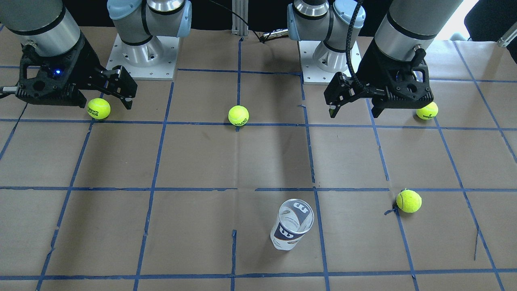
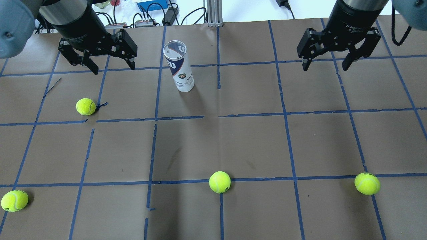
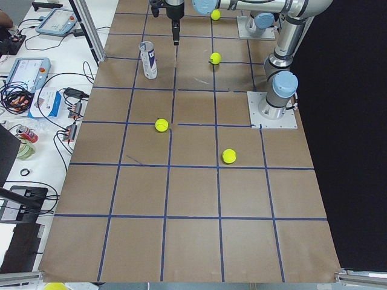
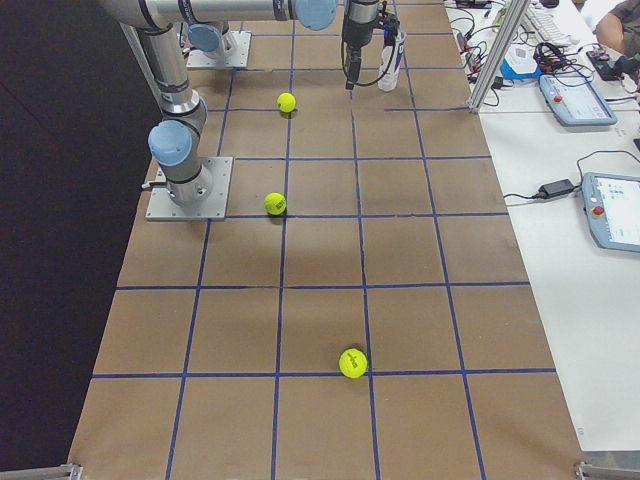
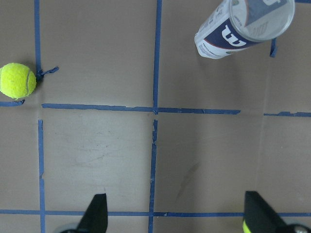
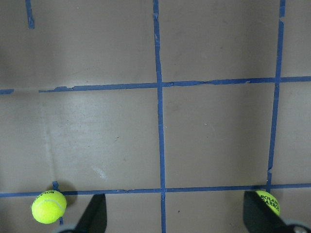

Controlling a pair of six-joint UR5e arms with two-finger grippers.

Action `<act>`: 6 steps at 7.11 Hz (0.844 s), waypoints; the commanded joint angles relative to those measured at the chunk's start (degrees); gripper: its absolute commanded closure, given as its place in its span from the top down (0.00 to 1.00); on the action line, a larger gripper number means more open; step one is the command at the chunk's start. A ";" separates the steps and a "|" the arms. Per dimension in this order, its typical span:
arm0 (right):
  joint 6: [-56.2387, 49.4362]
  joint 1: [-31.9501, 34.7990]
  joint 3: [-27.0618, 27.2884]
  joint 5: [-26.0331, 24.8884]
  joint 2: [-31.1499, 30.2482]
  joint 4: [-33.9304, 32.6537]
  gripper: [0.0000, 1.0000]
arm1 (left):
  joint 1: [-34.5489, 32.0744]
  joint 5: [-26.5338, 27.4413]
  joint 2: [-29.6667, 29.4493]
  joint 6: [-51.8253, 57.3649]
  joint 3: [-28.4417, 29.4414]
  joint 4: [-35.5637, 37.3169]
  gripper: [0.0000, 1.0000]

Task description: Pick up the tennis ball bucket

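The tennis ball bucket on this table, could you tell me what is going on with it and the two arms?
Nothing is gripped yet. The tennis ball bucket stands upright on the table, untouched. Both arms hang above the table, with the left claw and the right claw open and empty; the left claw is the nearer to it. Four tennis balls lie scattered around.

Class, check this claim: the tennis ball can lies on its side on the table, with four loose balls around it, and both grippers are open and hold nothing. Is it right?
Not quite. The tennis ball can stands upright, not on its side, as the overhead view shows. The rest holds: four loose balls lie around it, and the left gripper and the right gripper are open and hold nothing.
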 commanded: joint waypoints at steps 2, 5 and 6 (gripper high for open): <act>0.00 0.00 0.09 0.00 0.06 -0.09 1.00 | 0.11 -0.32 0.01 0.18 -0.30 0.06 1.00; 0.00 0.00 -0.18 0.00 0.06 -0.09 1.00 | 0.11 -0.40 -0.17 0.01 -0.21 0.67 1.00; 0.00 0.00 -0.18 0.00 0.06 -0.09 1.00 | 0.11 -0.40 -0.17 0.01 -0.21 0.67 1.00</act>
